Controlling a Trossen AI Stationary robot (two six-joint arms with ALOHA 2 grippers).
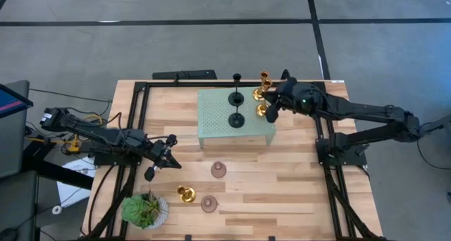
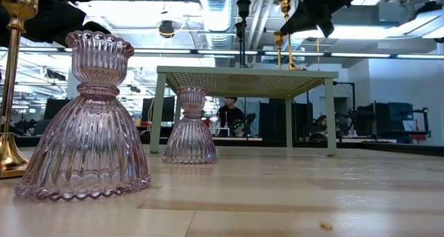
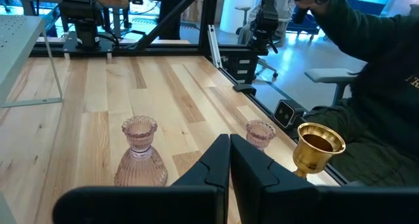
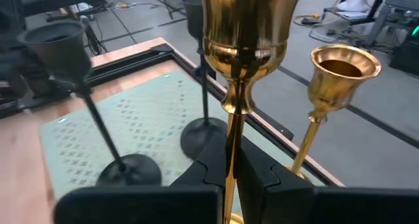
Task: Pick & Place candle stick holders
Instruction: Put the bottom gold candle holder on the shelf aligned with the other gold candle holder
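Observation:
Two black holders [image 1: 237, 119] stand on the pale green platform [image 1: 211, 128], and a gold holder [image 1: 261, 93] stands at its far right corner. My right gripper [image 1: 271, 110] is over the platform's right edge, shut beside another gold holder [image 4: 245, 27]. On the near table stand two pink holders [image 1: 219, 170] [image 1: 208, 204] and a third gold holder [image 1: 185, 194]. My left gripper [image 1: 168, 156] is shut and empty, left of them. The left wrist view shows its shut fingers [image 3: 229, 152] with both pink holders [image 3: 139, 155] and the gold one [image 3: 317, 149] beyond them. My right gripper is shut by the gold holder's slim stem [image 4: 230, 129], not holding it, below the cup. The fingers come from the table's right side, slanting down, and lie across the stem. The holder stands upright. The gripper hides its base, so I cannot tell whether it rests on the platform.
A green potted plant [image 1: 144, 209] stands at the near left corner. The second gold holder [image 4: 337, 73] and the two black holders [image 4: 78, 73] stand close by the one by my right gripper. A black frame [image 1: 141, 107] borders the table. A person [image 3: 366, 86] sits beyond the table's near edge.

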